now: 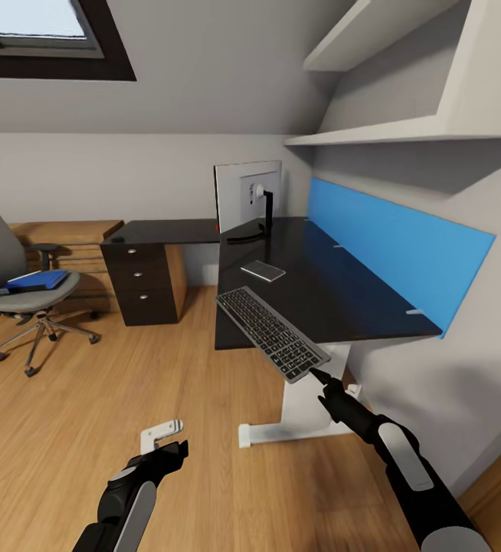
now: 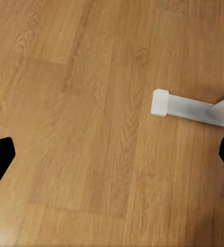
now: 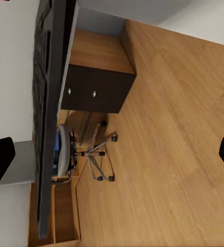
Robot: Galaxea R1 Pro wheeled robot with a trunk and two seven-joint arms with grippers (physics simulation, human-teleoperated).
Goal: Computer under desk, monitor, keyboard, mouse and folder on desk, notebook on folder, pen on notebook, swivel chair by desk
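While right gripper (image 1: 312, 373) is open at keyboard (image 1: 272, 331) over desk (image 1: 335, 295) edge | left gripper (image 1: 175, 448) spread, empty | key legends unreadable

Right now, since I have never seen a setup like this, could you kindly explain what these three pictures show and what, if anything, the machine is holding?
These are simulator renders from a wheeled robot with two arms. The large picture comes from a camera on its head, looking forward and down over both arms. The other two come from cameras near each arm's tool, looking along its two fingers.

The right tool is open and holds nothing, at the near end of the keyboard, which is tilted at the front edge of the black desk. In its own camera the keyboard appears as a dark strip seen edge-on. The left tool hangs open and empty above the wooden floor, near the desk's white foot.

On the desk stand the monitor and a small flat grey object. The swivel chair stands apart, with the blue folder on its seat.
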